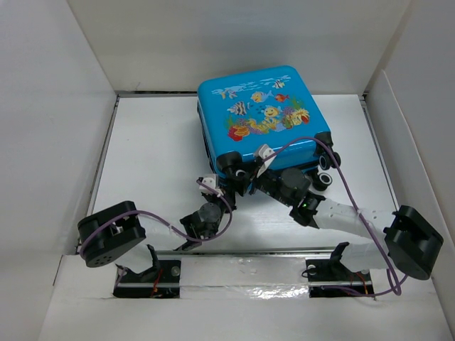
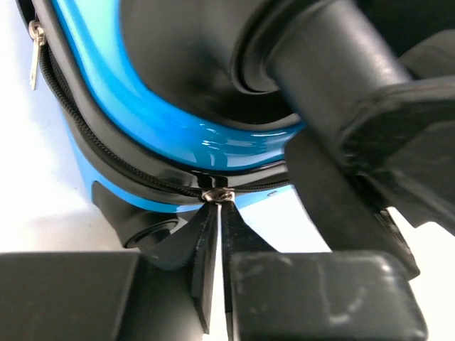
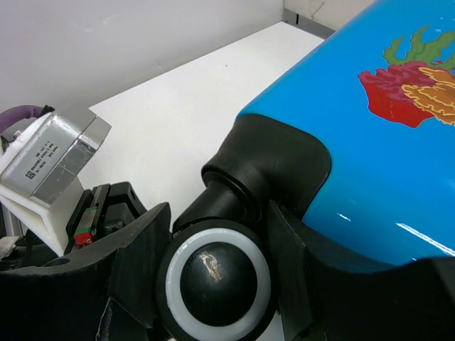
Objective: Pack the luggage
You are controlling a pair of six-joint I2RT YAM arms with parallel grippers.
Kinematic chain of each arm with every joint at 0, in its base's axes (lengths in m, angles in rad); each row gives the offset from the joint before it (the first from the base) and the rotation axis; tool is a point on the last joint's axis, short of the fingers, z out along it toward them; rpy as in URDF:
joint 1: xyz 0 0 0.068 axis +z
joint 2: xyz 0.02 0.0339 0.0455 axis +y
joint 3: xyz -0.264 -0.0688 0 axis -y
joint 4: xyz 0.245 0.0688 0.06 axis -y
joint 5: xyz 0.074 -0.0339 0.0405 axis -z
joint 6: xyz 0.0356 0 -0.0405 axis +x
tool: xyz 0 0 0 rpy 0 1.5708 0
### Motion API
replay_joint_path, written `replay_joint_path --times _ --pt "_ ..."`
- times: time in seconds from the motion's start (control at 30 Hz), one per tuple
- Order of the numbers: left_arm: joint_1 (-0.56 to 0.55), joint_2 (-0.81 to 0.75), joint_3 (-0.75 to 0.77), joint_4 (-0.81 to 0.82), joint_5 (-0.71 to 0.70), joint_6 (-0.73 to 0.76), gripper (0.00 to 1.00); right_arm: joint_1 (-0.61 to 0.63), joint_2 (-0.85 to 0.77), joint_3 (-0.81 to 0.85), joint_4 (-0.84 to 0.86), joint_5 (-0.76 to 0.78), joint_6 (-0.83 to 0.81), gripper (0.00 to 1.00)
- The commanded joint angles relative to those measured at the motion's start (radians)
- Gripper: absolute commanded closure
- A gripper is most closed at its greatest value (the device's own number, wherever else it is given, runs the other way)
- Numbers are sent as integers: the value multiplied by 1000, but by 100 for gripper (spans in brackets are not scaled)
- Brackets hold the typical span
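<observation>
Luggage (image 1: 259, 114), a small hard-shell case with rounded corners, lies flat on the white worktop (image 1: 156, 142) toward its far middle, wheel end facing the arms. At that near end the left end effector (image 2: 217, 206) is clenched: its flat black fingers (image 2: 206, 249) press together on a small shiny metal zip slider (image 2: 217, 194), which sits on the black toothed zip (image 2: 106, 167) running along the seam between the glossy blue shell halves. A second slim metal pull (image 2: 33, 57) hangs further along the same zip. Just beside it, the right end effector (image 3: 217, 263) grasps a wheel (image 3: 217, 280), a round black hub ringed in white, with one matte black finger against each side. Above the wheel a chunky black moulded housing (image 3: 277, 160) joins the corner of the case. Beyond it, the smooth bright blue lid carries a cartoon print of fish and red, orange and green coral. Plain white panels (image 1: 234, 42) wall in the worktop behind.
</observation>
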Motion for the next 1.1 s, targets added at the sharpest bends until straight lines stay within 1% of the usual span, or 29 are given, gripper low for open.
replay_joint_path --times 0.0,0.13,0.27,0.37,0.47,0.53,0.57,0.6,0.63,0.67,0.7,0.77,0.8,0.83,0.87,0.9,0.97,1.0,1.07 --pt "3 -28 52 66 -25 24 100 10 -52 24 94 -16 24 100" --pt "3 -42 40 34 -71 53 100 10 -78 15 82 -10 23 100" --pt "3 -100 -3 -45 -112 52 100 10 -120 -5 54 -4 11 100" --pt "67 -203 -58 -99 -74 7 100 10 -158 -19 19 -8 1 100" --pt "98 -267 -95 -165 -63 -8 100 10 -201 -49 -9 -7 -2 100" --pt "98 -315 -112 -167 22 -5 100 10 -227 -59 -29 16 -6 100" --pt "98 -308 -115 -133 70 7 100 10 -227 -59 -33 22 -6 100" --pt "82 -295 -114 -122 160 28 100 10 -218 -56 -36 24 -8 100" --pt "56 -277 -103 -107 177 39 100 10 -211 -50 -38 21 -8 100" --pt "27 -254 -91 -95 179 52 100 10 -201 -33 -38 15 -14 100" --pt "-19 -199 -77 -96 165 53 100 10 -192 -25 -38 -7 -17 100" --pt "-55 -145 -40 -75 138 43 100 10 -163 -8 -30 -20 -20 100" --pt "-64 -104 -34 -60 132 38 98 10 -152 9 -26 -31 -19 100" --pt "-73 -88 -25 -41 138 32 93 10 -133 19 -21 -37 -17 100" --pt "-73 -76 -22 -21 139 27 87 10 -123 30 -24 -43 -17 100" --pt "-73 -58 -15 -17 136 24 77 10 -116 53 -24 -62 -17 100" --pt "-73 -48 3 -12 133 38 67 10 -94 72 -24 -82 -14 100" --pt "-73 -39 11 -10 129 46 59 20 -88 82 -24 -94 -14 100" --pt "-73 -28 31 2 113 61 56 32 -70 108 -26 -99 -14 100"
